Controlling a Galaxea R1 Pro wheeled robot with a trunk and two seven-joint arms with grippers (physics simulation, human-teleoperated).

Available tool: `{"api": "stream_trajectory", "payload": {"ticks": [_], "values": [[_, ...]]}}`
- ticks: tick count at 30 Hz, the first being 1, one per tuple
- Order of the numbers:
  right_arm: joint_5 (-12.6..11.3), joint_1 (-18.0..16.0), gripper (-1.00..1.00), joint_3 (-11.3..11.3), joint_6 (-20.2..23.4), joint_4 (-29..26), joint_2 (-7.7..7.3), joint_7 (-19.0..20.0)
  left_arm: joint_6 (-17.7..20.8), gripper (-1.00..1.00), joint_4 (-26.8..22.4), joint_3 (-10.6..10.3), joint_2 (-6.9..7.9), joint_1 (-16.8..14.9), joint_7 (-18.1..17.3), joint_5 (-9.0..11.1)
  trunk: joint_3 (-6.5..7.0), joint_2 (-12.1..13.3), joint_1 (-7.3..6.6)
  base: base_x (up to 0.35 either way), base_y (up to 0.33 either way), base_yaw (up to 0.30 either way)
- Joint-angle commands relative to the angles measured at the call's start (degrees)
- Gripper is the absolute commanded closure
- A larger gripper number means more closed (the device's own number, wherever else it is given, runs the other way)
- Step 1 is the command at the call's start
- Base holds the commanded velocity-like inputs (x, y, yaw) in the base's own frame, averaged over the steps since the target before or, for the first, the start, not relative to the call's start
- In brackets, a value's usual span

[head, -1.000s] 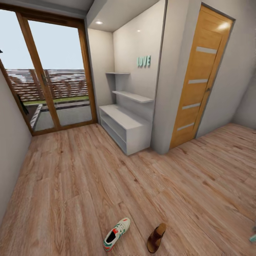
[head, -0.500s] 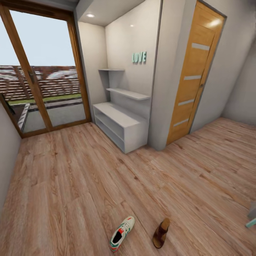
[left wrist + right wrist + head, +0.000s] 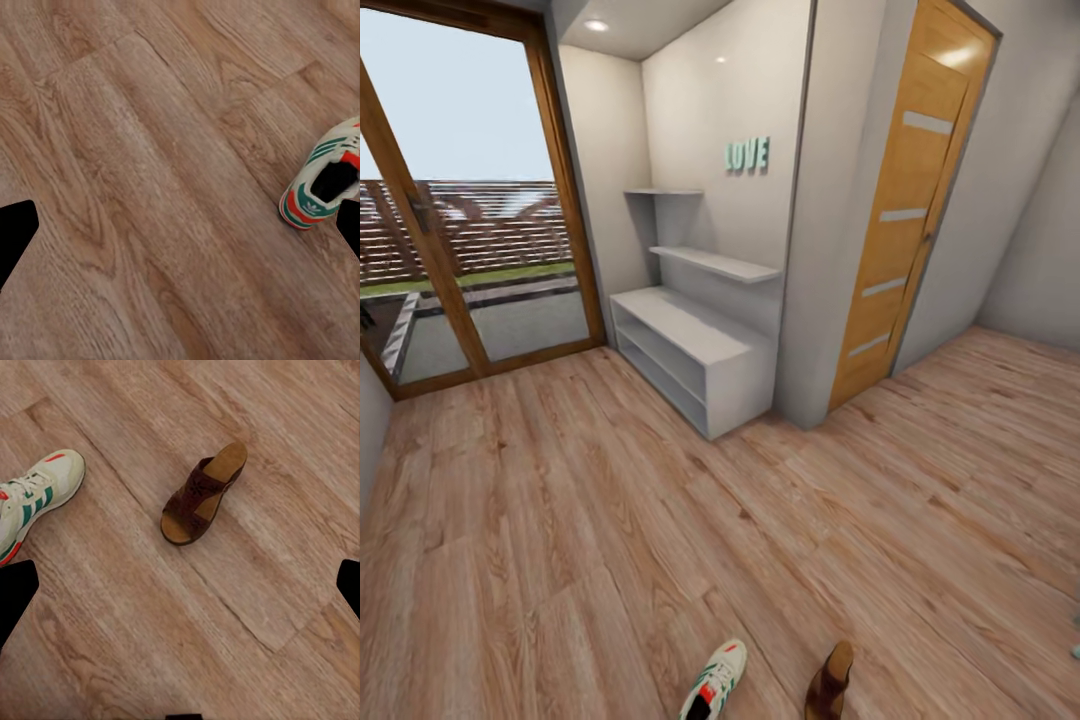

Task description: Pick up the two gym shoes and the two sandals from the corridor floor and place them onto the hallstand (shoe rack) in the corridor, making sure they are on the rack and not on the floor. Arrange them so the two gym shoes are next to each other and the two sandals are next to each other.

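One gym shoe (image 3: 715, 686), white with green stripes and red accents, lies on the corridor floor (image 3: 580, 540) at the bottom edge of the head view. A brown sandal (image 3: 830, 684) lies just to its right, partly cut off. The pale-grey hallstand (image 3: 695, 352), with two open shelf rows and stepped wall shelves above, stands in the alcove ahead with nothing on it. My left gripper (image 3: 182, 232) hangs open above bare planks, the gym shoe (image 3: 326, 184) near one fingertip. My right gripper (image 3: 182, 589) is open above the floor, with the sandal (image 3: 202, 495) and the gym shoe (image 3: 30, 499) ahead of it.
A wooden door (image 3: 905, 200) with frosted strips stands right of the alcove wall. A glass sliding door (image 3: 450, 210) in a wooden frame fills the far left. A grey wall (image 3: 368, 440) borders the floor on the left. Open floor lies between the shoes and the hallstand.
The whole head view has shifted: the hallstand looks nearer and the shoe and sandal have slid to the bottom edge. Nothing on the floor has moved by itself.
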Motion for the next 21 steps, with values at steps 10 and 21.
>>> {"api": "stream_trajectory", "payload": {"ticks": [10,21], "values": [[-0.32,-0.03,-1.0,-0.03,-0.24,-0.22,-0.02,0.13,-0.17,-1.0,0.04,0.04,0.0,-0.03,-0.04,0.14,-0.05,-0.02,0.03,0.193,0.008,-0.002],[-0.34,-0.03,-1.0,-0.04,-0.19,-0.18,-0.02,0.07,-0.17,-1.0,0.06,0.04,0.0,-0.03,-0.04,0.21,0.34,-0.02,0.03,0.01,0.199,-0.187]]}}
